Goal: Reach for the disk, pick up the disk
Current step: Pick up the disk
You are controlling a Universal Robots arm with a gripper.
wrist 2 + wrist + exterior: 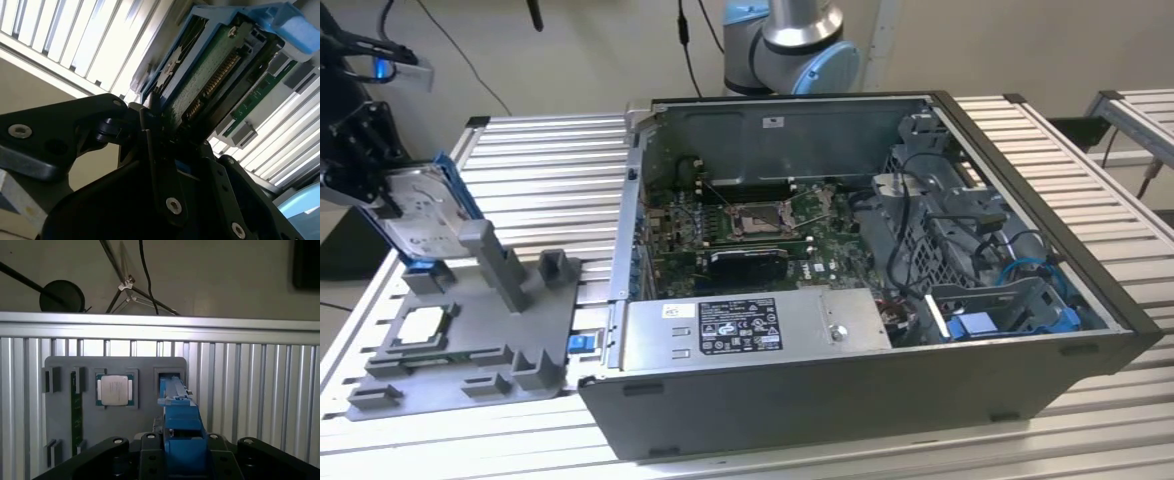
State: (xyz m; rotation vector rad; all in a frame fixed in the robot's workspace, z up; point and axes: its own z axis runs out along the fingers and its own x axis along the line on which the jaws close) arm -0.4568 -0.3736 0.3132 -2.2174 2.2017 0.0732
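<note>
The disk (424,218) is a silver drive in a bright blue bracket, standing on edge over the far corner of the grey fixture (480,340), at the exterior view's left. My black gripper (380,195) is shut on its upper part. The second wrist view shows the disk's green circuit-board side (200,80) clamped between the fingers (155,150). In the first wrist view the blue bracket's edge (180,415) runs out from between the jaws toward a slot of the fixture (170,375). I cannot tell whether its lower end still rests in that slot.
A square silver processor chip (422,325) and a green memory strip (76,410) lie in the fixture. An open computer case (881,260) with a grey labelled box (740,325) takes up the middle of the slatted metal table (547,170). The arm's base (787,45) stands behind it.
</note>
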